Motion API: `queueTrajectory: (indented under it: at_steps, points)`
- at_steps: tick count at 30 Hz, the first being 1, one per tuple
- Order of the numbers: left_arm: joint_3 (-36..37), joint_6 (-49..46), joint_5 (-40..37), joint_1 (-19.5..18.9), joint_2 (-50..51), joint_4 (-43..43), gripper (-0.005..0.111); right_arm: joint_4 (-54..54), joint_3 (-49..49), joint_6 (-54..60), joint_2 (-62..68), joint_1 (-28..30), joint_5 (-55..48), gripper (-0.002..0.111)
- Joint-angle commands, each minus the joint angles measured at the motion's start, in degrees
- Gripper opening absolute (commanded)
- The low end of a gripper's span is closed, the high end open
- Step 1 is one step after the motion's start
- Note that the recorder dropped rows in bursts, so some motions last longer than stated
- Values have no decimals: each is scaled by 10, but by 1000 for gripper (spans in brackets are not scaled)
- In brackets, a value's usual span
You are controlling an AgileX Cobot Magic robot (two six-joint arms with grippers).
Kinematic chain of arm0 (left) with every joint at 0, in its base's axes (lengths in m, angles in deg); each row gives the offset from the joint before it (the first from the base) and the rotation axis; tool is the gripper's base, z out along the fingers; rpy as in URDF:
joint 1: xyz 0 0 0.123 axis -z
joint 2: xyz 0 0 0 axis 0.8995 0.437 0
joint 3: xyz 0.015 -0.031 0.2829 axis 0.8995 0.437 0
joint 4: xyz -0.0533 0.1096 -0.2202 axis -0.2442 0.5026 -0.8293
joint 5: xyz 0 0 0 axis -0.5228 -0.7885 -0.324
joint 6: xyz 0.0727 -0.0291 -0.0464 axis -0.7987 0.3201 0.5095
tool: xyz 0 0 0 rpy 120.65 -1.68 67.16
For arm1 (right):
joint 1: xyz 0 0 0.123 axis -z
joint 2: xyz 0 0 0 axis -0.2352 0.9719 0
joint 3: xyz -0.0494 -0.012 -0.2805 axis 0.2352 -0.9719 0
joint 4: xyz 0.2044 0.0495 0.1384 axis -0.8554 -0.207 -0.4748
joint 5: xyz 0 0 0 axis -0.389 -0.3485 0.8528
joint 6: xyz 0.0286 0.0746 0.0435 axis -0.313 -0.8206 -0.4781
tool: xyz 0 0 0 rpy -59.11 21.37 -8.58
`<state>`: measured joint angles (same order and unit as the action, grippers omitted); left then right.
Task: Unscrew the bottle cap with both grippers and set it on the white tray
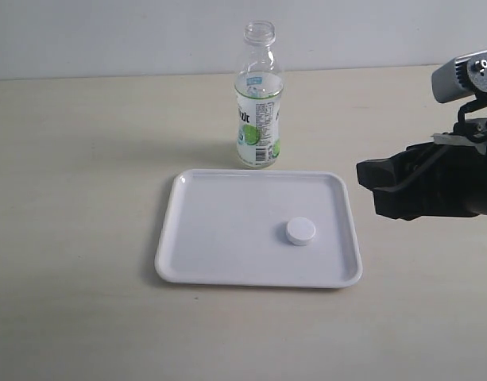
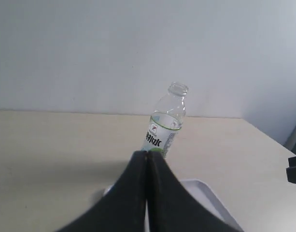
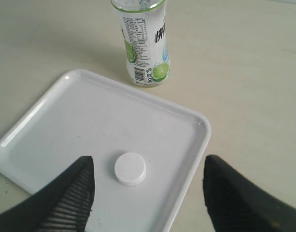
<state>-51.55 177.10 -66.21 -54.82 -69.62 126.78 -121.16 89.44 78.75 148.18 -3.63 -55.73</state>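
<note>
The bottle cap (image 1: 301, 231) (image 3: 130, 168) lies flat on the white tray (image 1: 227, 262) (image 3: 65, 121), in its right half. The bottle (image 1: 259, 99) (image 2: 165, 123) (image 3: 143, 43) stands upright with an uncovered neck on the table just behind the tray's far rim. My right gripper (image 1: 378, 190) (image 3: 148, 169) hovers to the right of the tray, open, with nothing between its fingers; in its wrist view the cap shows between the jaws, lower down. My left gripper (image 2: 147, 153) is shut on nothing, out of the exterior view, facing the bottle from a distance.
A beige table (image 1: 68, 175) carries everything, with a pale wall (image 1: 108, 32) behind it. The right arm's grey body (image 1: 465, 75) stands over the table's right edge.
</note>
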Motion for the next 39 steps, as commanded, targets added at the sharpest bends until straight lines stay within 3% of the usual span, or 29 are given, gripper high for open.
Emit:
queueTrajectory:
  at_steps: [1, 4, 6, 7, 9, 13, 17, 28, 39]
  points:
    - [24, -102, -10, 0, -55, -53, 0, -2, -4, 0, -5, -1, 4, 62]
    - [43, -266, -12, 0, -92, -219, 0, -2, -4, 0, -5, -1, 4, 62]
    - [57, -411, -13, 0, -119, -392, 0, -2, -4, 0, -5, -1, 4, 62]
    - [72, -526, -20, 0, -140, -543, 0, -2, -4, 0, -5, -1, 4, 62]
    - [90, -649, -61, 0, -161, -708, 0, -2, -4, 0, -5, -1, 4, 62]
    - [92, -854, -177, 0, -177, -873, 0, -2, -4, 0, -5, -1, 4, 62]
    - [92, -967, -262, 0, -195, -897, 0, -2, -4, 0, -5, -1, 10, 62]
    - [93, -1011, -418, 0, -195, -890, 0, -2, -4, 0, -5, -1, 16, 62]
    - [117, -1011, -402, -13, -195, -883, 0, -2, -4, 0, -5, -1, 16, 62]
